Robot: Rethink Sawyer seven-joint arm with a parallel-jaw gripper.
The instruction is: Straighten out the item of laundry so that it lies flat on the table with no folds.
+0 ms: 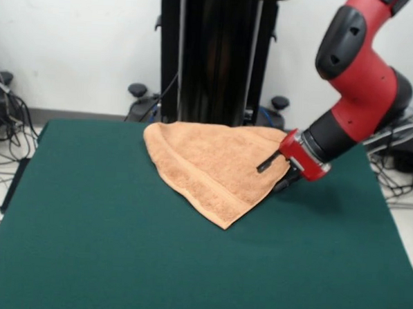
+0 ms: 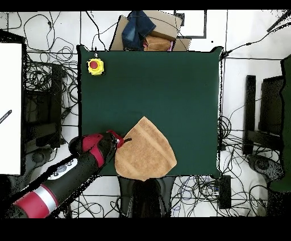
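The item of laundry (image 1: 213, 162) is an orange-tan towel folded over into a rough triangle. It lies near the far edge of the dark green table (image 1: 118, 247), its point toward the table's middle. In the overhead view the towel (image 2: 145, 150) sits at the table's (image 2: 159, 85) lower edge, partly overhanging it. My gripper (image 1: 276, 170) is low at the towel's right edge in the front view, touching or just over the cloth. From above, the gripper (image 2: 122, 139) is at the towel's left edge. It is fully open.
A yellow box with a red button (image 2: 95, 66) sits on the table's upper-left corner in the overhead view. A cardboard box with blue cloth (image 2: 145, 31) stands just beyond the table's top edge. Cables cover the floor on both sides.
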